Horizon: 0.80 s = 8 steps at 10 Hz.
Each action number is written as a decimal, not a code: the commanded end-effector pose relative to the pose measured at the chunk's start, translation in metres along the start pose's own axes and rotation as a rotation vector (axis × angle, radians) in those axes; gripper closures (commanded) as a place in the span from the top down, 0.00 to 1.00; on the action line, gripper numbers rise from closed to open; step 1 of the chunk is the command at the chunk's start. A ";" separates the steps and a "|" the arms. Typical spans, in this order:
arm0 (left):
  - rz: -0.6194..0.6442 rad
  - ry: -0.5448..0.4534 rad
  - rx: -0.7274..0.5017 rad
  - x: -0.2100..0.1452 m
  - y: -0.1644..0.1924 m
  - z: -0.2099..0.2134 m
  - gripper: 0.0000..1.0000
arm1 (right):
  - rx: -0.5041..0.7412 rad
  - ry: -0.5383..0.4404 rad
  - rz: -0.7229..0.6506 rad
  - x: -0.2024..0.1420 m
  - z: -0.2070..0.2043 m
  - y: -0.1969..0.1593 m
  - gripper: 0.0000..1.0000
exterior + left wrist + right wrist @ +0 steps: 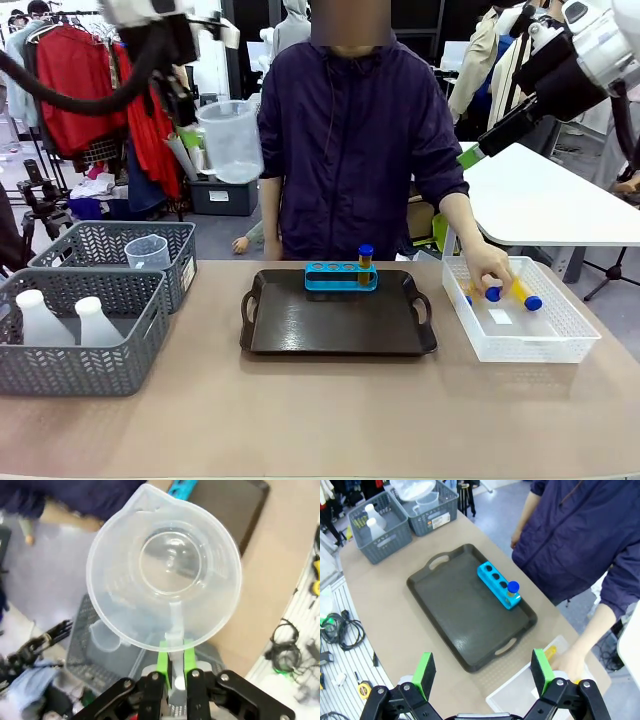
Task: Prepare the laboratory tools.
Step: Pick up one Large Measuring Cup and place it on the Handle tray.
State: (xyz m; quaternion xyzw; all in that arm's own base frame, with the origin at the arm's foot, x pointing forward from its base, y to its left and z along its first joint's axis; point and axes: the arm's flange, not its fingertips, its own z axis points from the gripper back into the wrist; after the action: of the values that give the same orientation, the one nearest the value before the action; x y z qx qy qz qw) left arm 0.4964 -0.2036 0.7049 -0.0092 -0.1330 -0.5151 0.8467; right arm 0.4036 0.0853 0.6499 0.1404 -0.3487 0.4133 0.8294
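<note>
Clear plastic, the measuring beaker (230,140) hangs in the upper left of the frame, high above the tabletop (300,420), and the left end effector (172,661) pinches only its thin handle. We judge that it can swing or slip. The right end effector (482,672) is spread and empty; it could meet the person's hand (488,270) in the white basket (540,352) at the right.

clear beaker (232,140) aloft, one amber tube (366,262) upright in blue rack (335,276).

White arms (605,45), black fingers (150,694), green pads (163,661)
</note>
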 end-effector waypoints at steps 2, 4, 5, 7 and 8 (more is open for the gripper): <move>-0.148 0.005 0.009 0.034 -0.015 -0.024 0.00 | 0.017 -0.016 -0.002 0.000 0.000 -0.001 1.00; -0.260 0.016 -0.059 0.070 -0.037 -0.065 0.00 | 0.017 -0.016 -0.002 0.000 0.000 -0.001 1.00; -0.338 -0.014 -0.099 0.086 -0.047 -0.084 0.00 | 0.017 -0.016 -0.002 0.000 0.000 -0.001 1.00; -0.421 -0.020 -0.100 0.109 -0.059 -0.126 0.00 | 0.017 -0.016 -0.002 0.000 0.000 -0.001 1.00; -0.456 0.007 -0.069 0.122 -0.072 -0.149 0.00 | 0.017 -0.016 -0.002 0.000 0.000 -0.001 1.00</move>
State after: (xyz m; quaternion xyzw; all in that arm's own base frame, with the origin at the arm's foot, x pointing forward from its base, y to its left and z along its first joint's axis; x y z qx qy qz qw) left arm 0.5150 -0.3612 0.5854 -0.0276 -0.1068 -0.6834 0.7216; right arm 0.4035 0.0854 0.6498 0.1401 -0.3486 0.4133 0.8295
